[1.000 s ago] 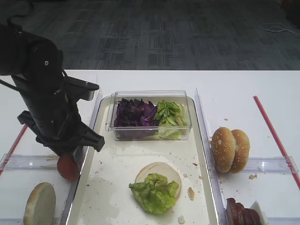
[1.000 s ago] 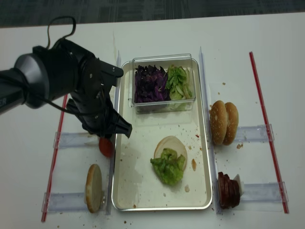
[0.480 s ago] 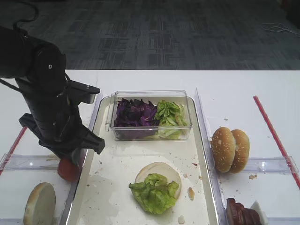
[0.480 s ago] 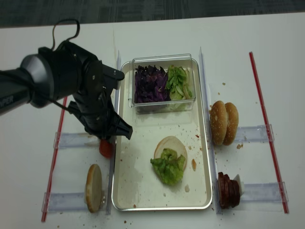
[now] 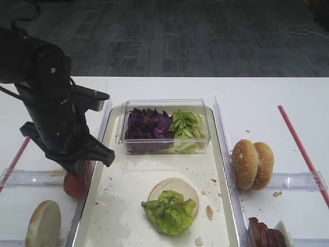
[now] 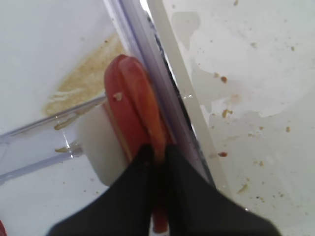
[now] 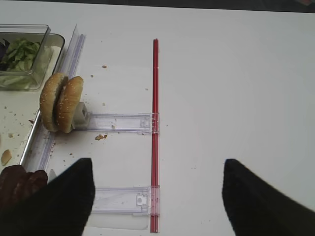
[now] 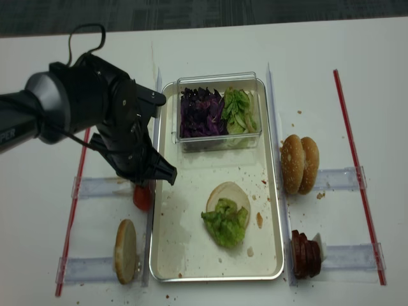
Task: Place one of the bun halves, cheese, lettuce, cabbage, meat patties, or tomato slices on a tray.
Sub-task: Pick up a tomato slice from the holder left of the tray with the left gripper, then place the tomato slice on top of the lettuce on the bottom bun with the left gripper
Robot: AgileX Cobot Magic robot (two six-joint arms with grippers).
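On the white worktop (image 5: 154, 87), just left of the tray (image 5: 128, 190), the left gripper (image 6: 156, 162) has its jaws clamped on the tomato slices (image 6: 135, 105); the right gripper (image 7: 155, 196) has its jaws apart.

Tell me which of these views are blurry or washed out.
Left wrist view: the red tomato slices are soft, the black left gripper a blurred silhouette. Right wrist view: white table bright but readable. Both high views are sharp.
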